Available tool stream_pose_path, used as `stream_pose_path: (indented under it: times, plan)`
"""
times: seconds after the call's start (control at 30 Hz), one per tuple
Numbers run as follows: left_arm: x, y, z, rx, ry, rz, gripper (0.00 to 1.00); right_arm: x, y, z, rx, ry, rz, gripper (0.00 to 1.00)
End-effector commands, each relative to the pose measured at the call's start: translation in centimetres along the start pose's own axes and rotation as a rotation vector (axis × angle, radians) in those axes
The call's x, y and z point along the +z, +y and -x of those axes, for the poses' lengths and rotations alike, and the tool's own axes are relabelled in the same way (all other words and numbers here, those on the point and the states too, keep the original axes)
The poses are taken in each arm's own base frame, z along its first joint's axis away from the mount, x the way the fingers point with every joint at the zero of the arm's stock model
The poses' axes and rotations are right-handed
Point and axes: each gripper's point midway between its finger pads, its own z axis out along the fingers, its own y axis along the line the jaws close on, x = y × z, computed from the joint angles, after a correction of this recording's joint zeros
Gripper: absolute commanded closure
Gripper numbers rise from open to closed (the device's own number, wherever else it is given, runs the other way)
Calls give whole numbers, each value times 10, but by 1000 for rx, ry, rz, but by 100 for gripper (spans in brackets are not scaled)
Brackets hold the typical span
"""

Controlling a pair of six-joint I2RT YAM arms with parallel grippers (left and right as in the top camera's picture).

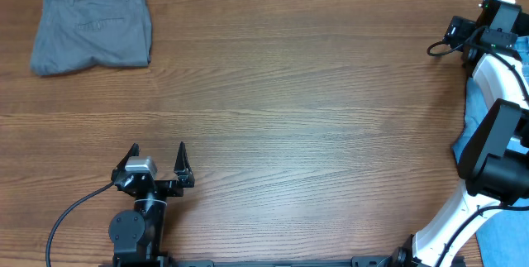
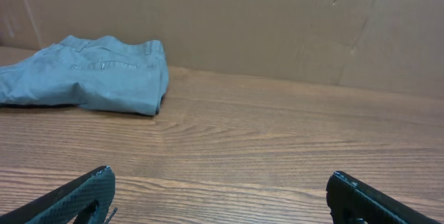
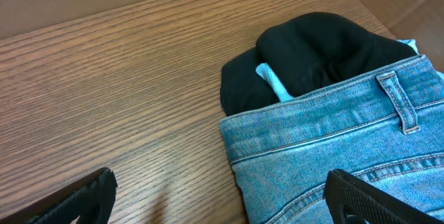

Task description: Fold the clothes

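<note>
The jeans [image 1: 474,112] show from overhead only as blue patches at the far right of the bench [image 1: 289,93], mostly hidden beneath the right arm [image 1: 498,77]. They lie well apart from the left end effector [image 1: 158,148], which sits spread and empty, so a 2-arm fold risks a long reach first. In the left wrist view, the left end effector [image 2: 222,189] gapes wide with nothing between its fingers. Only the grey trousers [image 2: 97,75] lie ahead of it and to its left, and closing on those would fold the wrong garment. In the right wrist view, the right end effector [image 3: 222,196] is also fully open and holds nothing. The jeans' [image 3: 347,154] waistband is just ahead and to its right, touching a black garment [image 3: 312,50] that seems tucked partly under it. A pinch there could catch both fabrics and drag the black one along.
</note>
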Motion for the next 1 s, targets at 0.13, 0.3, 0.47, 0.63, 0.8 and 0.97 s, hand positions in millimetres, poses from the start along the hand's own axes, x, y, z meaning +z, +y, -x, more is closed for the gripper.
stream_pose_path:
  times: [0.13,0.3,0.47,0.63,0.8,0.97]
  plan:
    - [0,-3,0,12,-3,-16,0,1,-2,10,10,-22,-10,0]
    - [0,-3,0,12,-3,-16,0,1,-2,10,10,-22,-10,0]
    - [0,-3,0,12,-3,-17,0,1,-2,10,10,-22,-10,0]
    - [0,-3,0,12,-3,-17,0,1,-2,10,10,-22,-10,0]
    - [0,-3,0,12,-3,-16,0,1,-2,10,10,-22,-10,0]
    - [0,-3,0,12,-3,-17,0,1,-2,10,10,-23,-10,0]
